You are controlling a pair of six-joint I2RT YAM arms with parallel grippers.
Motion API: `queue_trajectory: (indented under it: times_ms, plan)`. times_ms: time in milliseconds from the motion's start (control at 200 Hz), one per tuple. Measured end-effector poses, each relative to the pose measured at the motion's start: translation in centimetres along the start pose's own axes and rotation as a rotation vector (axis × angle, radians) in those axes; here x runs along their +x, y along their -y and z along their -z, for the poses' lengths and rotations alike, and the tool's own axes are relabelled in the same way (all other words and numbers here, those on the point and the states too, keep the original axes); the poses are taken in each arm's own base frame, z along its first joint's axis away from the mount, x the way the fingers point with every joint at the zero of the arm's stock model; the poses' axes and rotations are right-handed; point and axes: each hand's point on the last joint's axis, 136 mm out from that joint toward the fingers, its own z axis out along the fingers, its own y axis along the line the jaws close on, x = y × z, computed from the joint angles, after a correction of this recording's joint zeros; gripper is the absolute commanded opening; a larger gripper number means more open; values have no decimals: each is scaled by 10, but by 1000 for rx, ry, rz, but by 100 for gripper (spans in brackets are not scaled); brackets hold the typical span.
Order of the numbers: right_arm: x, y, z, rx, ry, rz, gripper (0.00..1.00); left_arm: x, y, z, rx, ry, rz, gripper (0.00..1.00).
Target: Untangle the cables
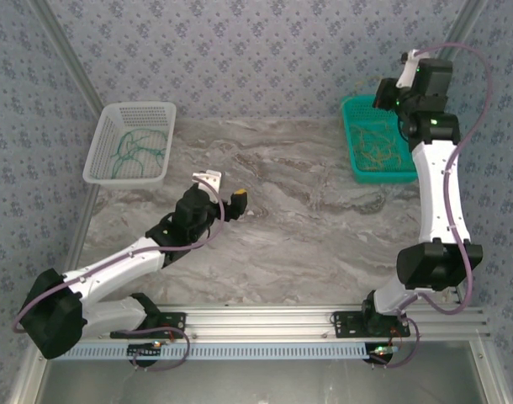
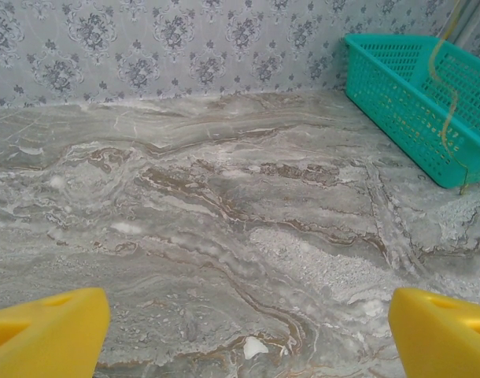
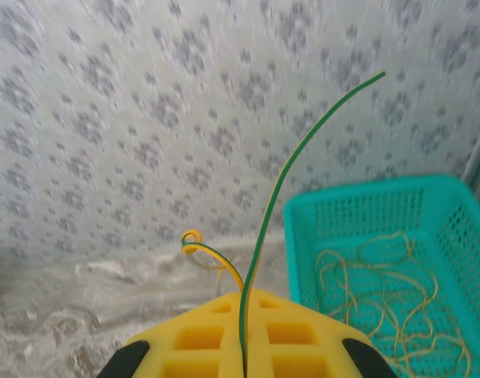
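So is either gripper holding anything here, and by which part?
The right gripper is shut on one green-and-yellow cable, pinched partway along: one end rises free, another stretch curls left. The left gripper is open and empty.

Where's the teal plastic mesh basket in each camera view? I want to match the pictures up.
Top external: the teal plastic mesh basket sits at upper right, partly behind the right arm.
Left wrist: the basket is in the upper right corner.
Right wrist: the basket is at lower right, with yellow cables inside.
Shared landmark: the grey floral wallpaper behind the basket.
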Motion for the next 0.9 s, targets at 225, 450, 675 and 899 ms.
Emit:
queue_trajectory:
  times_ms: [225, 450, 675, 899]
  plan:
    - [-53, -3, 36, 30, 149, 14, 0, 9, -3, 0, -7, -13, -4, 91]
    - [-90, 32, 60, 115, 258, -40, 0, 8, -4, 2, -9, -3, -2, 91]
    - [-144, 32, 87, 156, 414, -30, 0, 5, -6, 5, -10, 16, 4, 91]
    - [-169, 48, 73, 219, 461, -20, 0, 7, -6, 4, -11, 12, 3, 91]
